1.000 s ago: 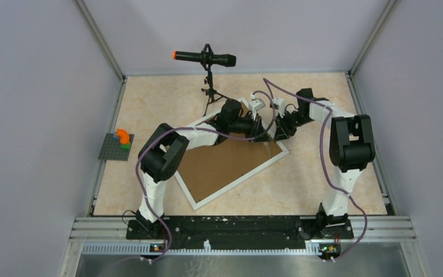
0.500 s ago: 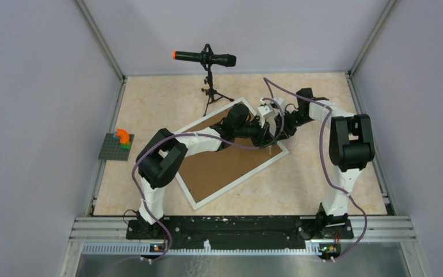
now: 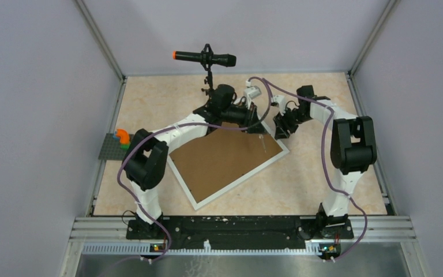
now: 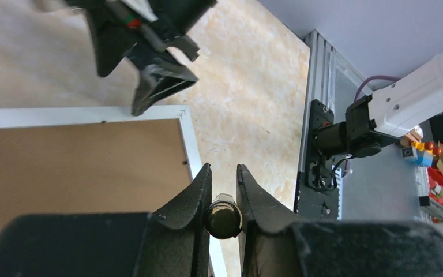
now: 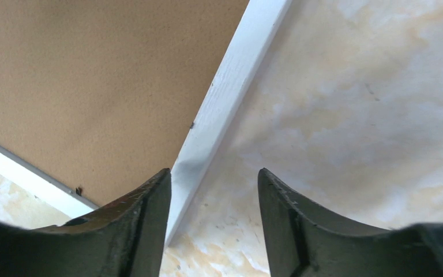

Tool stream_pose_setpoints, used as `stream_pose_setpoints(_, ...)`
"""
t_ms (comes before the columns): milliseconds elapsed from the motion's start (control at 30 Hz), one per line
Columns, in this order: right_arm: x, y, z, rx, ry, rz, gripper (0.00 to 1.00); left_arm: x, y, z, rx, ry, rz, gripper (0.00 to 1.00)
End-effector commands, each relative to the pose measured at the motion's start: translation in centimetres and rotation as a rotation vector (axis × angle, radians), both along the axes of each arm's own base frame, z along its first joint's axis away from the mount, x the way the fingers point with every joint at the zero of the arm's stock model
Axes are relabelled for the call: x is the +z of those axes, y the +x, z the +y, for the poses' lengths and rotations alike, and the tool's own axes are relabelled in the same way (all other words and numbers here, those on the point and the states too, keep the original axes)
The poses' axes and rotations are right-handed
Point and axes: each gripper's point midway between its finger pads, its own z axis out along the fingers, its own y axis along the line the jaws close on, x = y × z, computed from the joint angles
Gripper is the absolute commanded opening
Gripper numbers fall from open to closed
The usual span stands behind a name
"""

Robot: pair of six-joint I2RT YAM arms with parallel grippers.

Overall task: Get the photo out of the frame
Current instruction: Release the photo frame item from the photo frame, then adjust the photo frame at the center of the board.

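The frame (image 3: 241, 180) lies face down on the table, its brown backing board (image 3: 222, 161) up inside the thin white border. The photo is hidden beneath the board. My left gripper (image 3: 256, 121) reaches over the frame's right corner. In the left wrist view it (image 4: 224, 168) is shut on a small dark round-ended tool (image 4: 224, 218) above the white border (image 4: 189, 138). My right gripper (image 3: 280, 126) hovers by the same corner. In the right wrist view it (image 5: 214, 173) stands open over the border (image 5: 236, 75), nothing between its fingers.
A microphone on a small tripod (image 3: 205, 57) stands at the back of the table, close to the left arm. A grey baseplate with coloured bricks (image 3: 118, 144) sits at the left edge. Walls enclose the table on three sides.
The right gripper has opened. The left arm has risen, its grip on the tool unchanged.
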Motion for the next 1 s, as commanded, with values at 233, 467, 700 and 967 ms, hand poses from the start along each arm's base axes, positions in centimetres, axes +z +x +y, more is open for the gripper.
stream_pose_setpoints(233, 8.6, -3.8, 0.5, 0.296, -0.009, -0.288, 0.71, 3.8, -1.4, 10.3, 0.065, -0.019, 0.059, 0.0)
stream_pose_setpoints(467, 5.9, -12.1, 3.8, 0.734, -0.049, -0.382, 0.7, 2.3, -1.2, 14.8, 0.136, -0.007, 0.103, 0.0)
stream_pose_setpoints(700, 2.9, -12.7, 5.0, 0.878, -0.143, -0.375, 0.65, 2.5, -0.9, 16.4, 0.162, -0.026, 0.12, 0.0)
stream_pose_setpoints(967, 0.8, -11.4, 4.2, 0.918, -0.247, -0.387, 0.55, 2.5, -0.9, 17.1, 0.173, -0.038, 0.125, 0.0)
